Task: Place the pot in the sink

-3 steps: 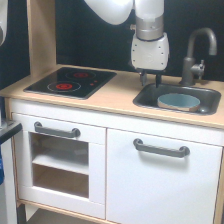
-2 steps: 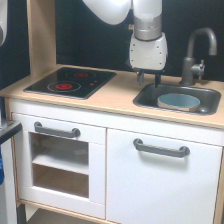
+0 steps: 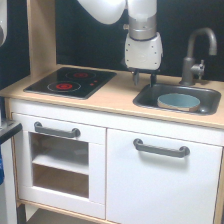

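Observation:
The light blue-grey pot (image 3: 179, 101) with its tan rim sits upright inside the dark grey sink (image 3: 147, 97), toward the basin's right half. A grey curved faucet (image 3: 196, 55) rises behind the basin. My gripper (image 3: 143, 78) hangs above the sink's left rear corner, well left of the pot and clear of it. Its two dark fingers (image 3: 136, 78) point down with a gap between them and hold nothing.
A black stovetop (image 3: 71, 82) with red rings lies on the counter at the exterior view's left. Below the counter are a white cabinet door with a grey handle (image 3: 161, 148) and an oven door with a handle (image 3: 56, 131). A wooden side panel (image 3: 41, 35) stands at the left.
The gripper has shifted a little left, toward the sink's left edge. The pot stays where it was in the basin.

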